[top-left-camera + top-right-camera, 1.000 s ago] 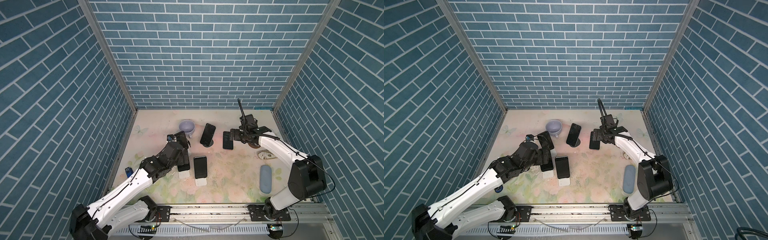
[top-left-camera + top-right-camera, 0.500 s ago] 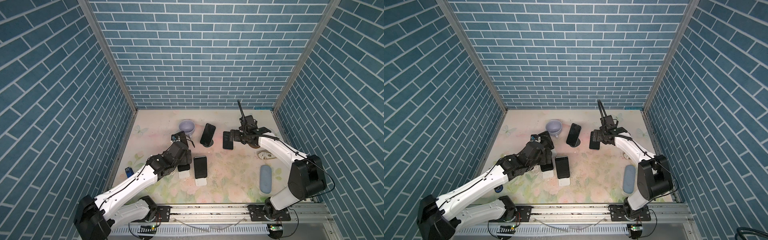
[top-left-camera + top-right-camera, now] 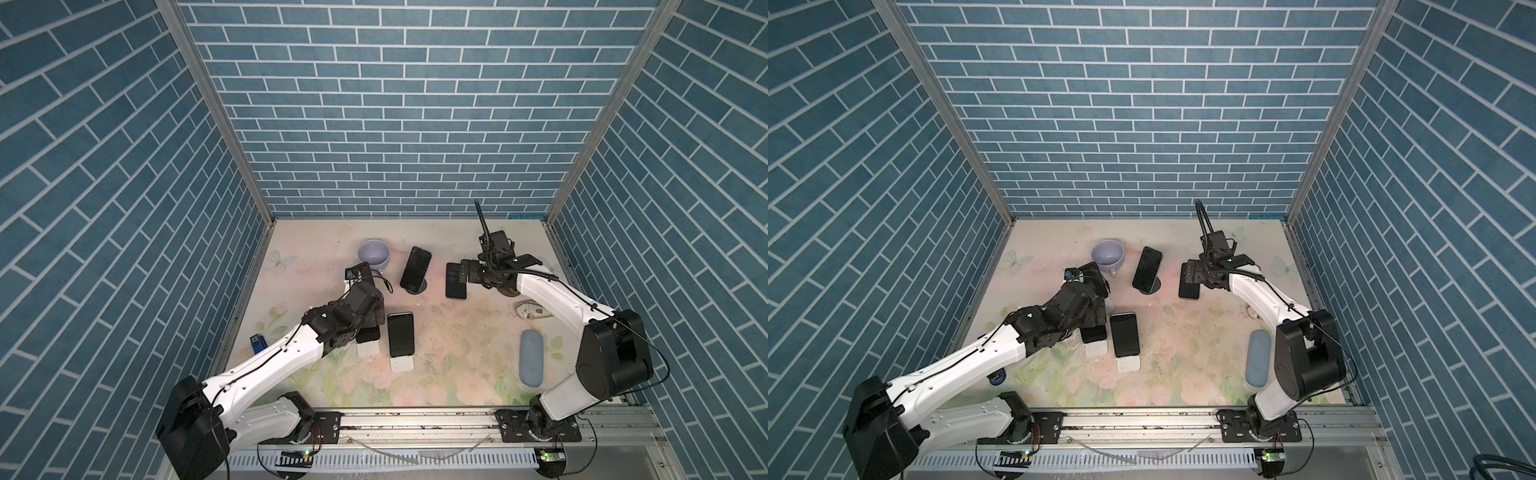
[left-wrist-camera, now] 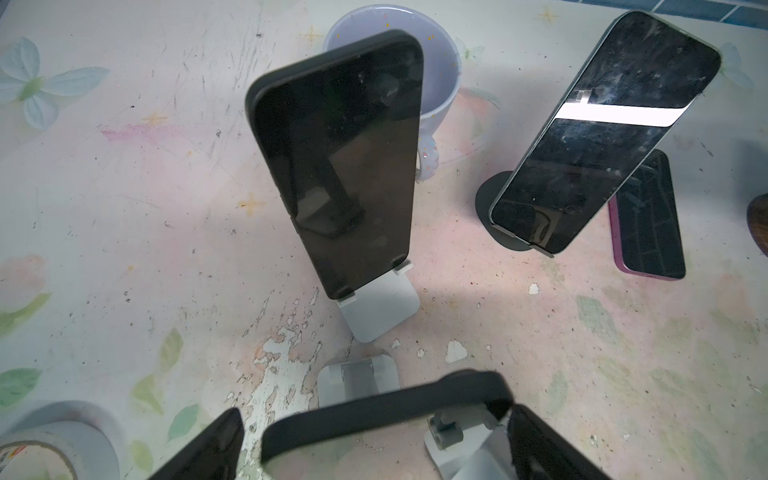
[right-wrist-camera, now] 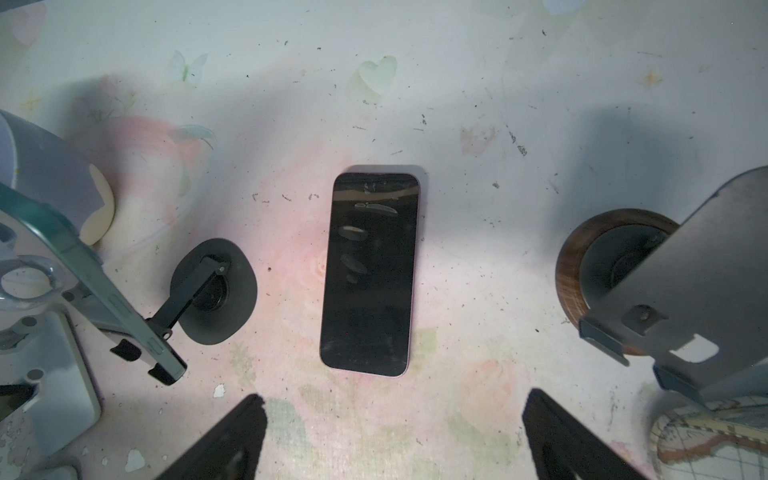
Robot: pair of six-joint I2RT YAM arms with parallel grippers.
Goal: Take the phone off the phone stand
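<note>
A black phone (image 3: 368, 336) leans on a white stand (image 3: 368, 350) left of the middle of the table. My left gripper (image 3: 368, 320) hangs over it. In the left wrist view the phone's top edge (image 4: 374, 409) lies between the wide-apart fingers of the left gripper (image 4: 376, 415), nearer one finger (image 4: 540, 449), and the jaws are not closed on it. A pink-cased phone (image 3: 456, 280) lies flat on the table. My right gripper (image 3: 463, 272) hovers open above it, and the right wrist view shows the right gripper (image 5: 395, 397) with nothing between its fingers.
Close by are a second phone on a white stand (image 3: 401, 334), a phone on a black round stand (image 3: 415, 269) and a lilac mug (image 3: 374, 253). Another propped phone (image 4: 340, 166) stands ahead of the left gripper. An empty wood-based stand (image 5: 623, 270) sits by the right gripper.
My left arm has moved right and down, bringing its open gripper over the top of the phone on the white stand. The right arm has not moved.
</note>
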